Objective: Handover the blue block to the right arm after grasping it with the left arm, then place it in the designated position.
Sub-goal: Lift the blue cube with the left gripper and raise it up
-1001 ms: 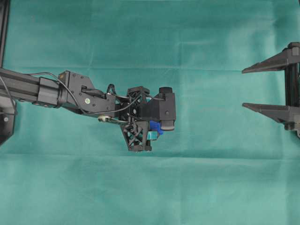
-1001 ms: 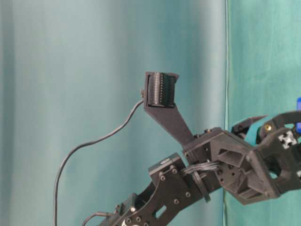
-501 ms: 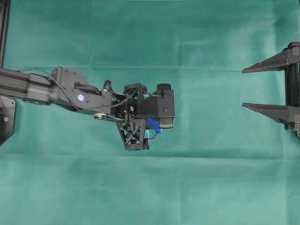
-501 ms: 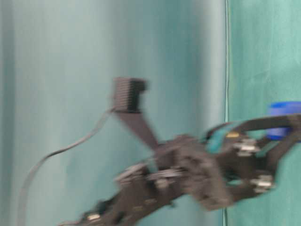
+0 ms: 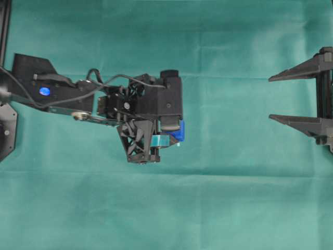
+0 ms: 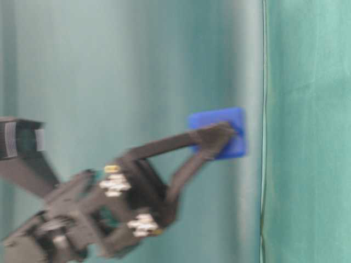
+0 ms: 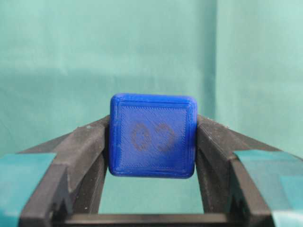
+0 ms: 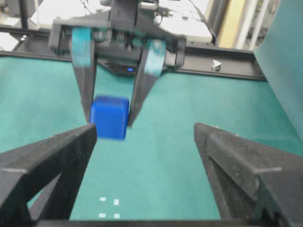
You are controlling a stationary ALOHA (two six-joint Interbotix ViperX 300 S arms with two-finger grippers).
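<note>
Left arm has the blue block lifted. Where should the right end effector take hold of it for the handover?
Grip the blue block on its free top and bottom faces; the left end effector already covers its two side faces at the fingertips. Come straight in from the open front, where the right end effector stands open facing it, probably rolled a quarter turn so the fingers don't clash.

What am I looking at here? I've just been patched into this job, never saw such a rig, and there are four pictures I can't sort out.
It is a robot with two arms over a green cloth. The overhead view looks straight down: the left gripper at centre, the right gripper at the right edge, jaws open and empty. The table-level view looks from the side and is blurred. The other two pictures come from cameras on each wrist. The left gripper, with teal-taped fingers, holds the blue block off the cloth. The right wrist view faces it, and at its bottom shows four small white marks on the cloth.
</note>
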